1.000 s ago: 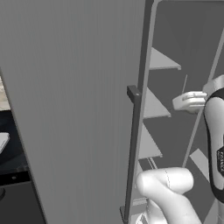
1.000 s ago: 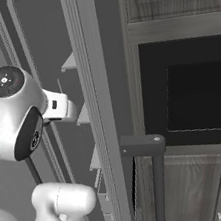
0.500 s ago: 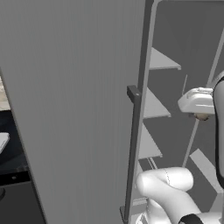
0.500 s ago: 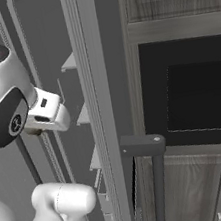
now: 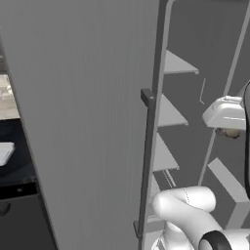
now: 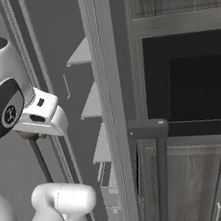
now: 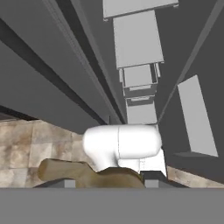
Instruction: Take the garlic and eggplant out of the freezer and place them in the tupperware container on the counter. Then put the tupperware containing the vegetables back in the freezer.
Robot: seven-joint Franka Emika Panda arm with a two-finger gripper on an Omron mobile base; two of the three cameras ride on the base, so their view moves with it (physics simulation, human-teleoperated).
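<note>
At the far left of the left base view, the container (image 5: 4,152) lay on the black bench (image 5: 19,172), cut off by the picture's edge, so its long axis could not be told. Right of it, the open freezer door (image 5: 83,122) stood as a wide grey wall, with its dark bar handle (image 5: 146,161) on the edge towards the robot. Beyond the handle were the pale shelves (image 5: 168,113) of the freezer (image 5: 210,44), stepped one above another. At the right, the tool (image 7: 109,183) hung in front of those shelves, pointing downward. It seemed clenched on the garlic (image 5: 228,133), a dull brown lump that sat between the tips in the hand view and showed just under the white hand in both base views. The coming move appeared to turn on one relation: the container was well apart from the tool, away to its left, and the door stood between them. The garlic would probably have to come back out of the freezer and around the door's edge before it could be lowered onto the bench. Which way the container's long side ran would matter there, and that was not shown. No eggplant could be made out on the shelves. In the hand view, tan tiled floor (image 7: 22,144) lay below the tool. On the right of the right base view stood dark wood cabinets (image 6: 205,183).
</note>
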